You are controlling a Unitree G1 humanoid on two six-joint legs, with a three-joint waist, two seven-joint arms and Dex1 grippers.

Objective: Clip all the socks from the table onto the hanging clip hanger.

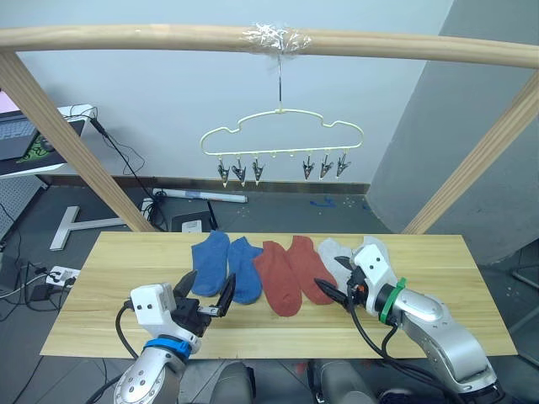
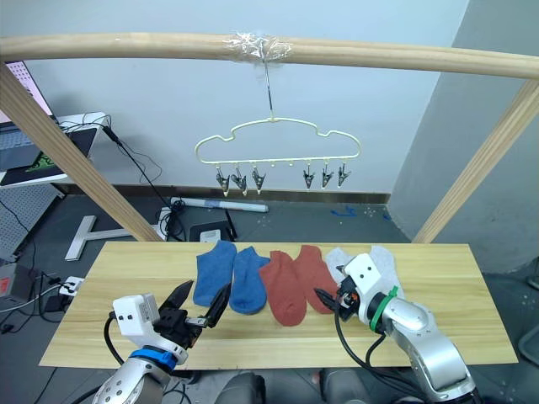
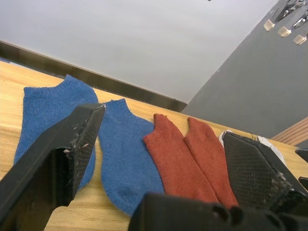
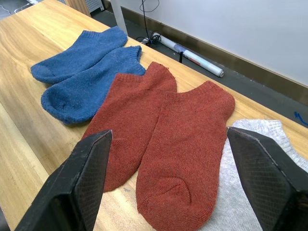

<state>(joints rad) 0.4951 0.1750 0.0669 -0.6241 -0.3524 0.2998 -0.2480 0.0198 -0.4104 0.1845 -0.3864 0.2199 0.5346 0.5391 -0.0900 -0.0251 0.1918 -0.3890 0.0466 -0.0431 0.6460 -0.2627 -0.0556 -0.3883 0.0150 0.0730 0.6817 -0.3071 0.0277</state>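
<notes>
From your head camera, you look down on a long pale wood worktop (image 1: 118, 316). Six socks lie flat in a row along its far half: two blue socks (image 1: 226, 265), two rust-red socks (image 1: 290, 271) and two light grey socks (image 1: 358, 257), side by side and partly touching. Your left pincer (image 1: 206, 299) hovers over the near edge, fingers spread wide and holding nothing; the blue pair lies just beyond its tips. Your right pincer (image 1: 337, 286) sits low over the worktop with its black fingers parted and empty, its white housing over the grey pair, the red pair just beside its tips. Above and well beyond both pincers, the cream clip hanger (image 1: 282, 135) hangs by its hook from a round wooden pole (image 1: 404, 46), fixed there with clear tape (image 1: 276, 37). Its six metal clips (image 1: 282, 168) hang empty.

From the left wrist camera, the two fingers (image 3: 57, 163) stand wide apart. Between and beyond them lie the blue pair, then the red pair, with a sliver of grey sock past the far finger.

From the right wrist camera, the fingers (image 4: 82, 183) are spread wide with nothing held. The red pair lies between them, the blue pair beyond one finger, a grey sock by the other.
</notes>
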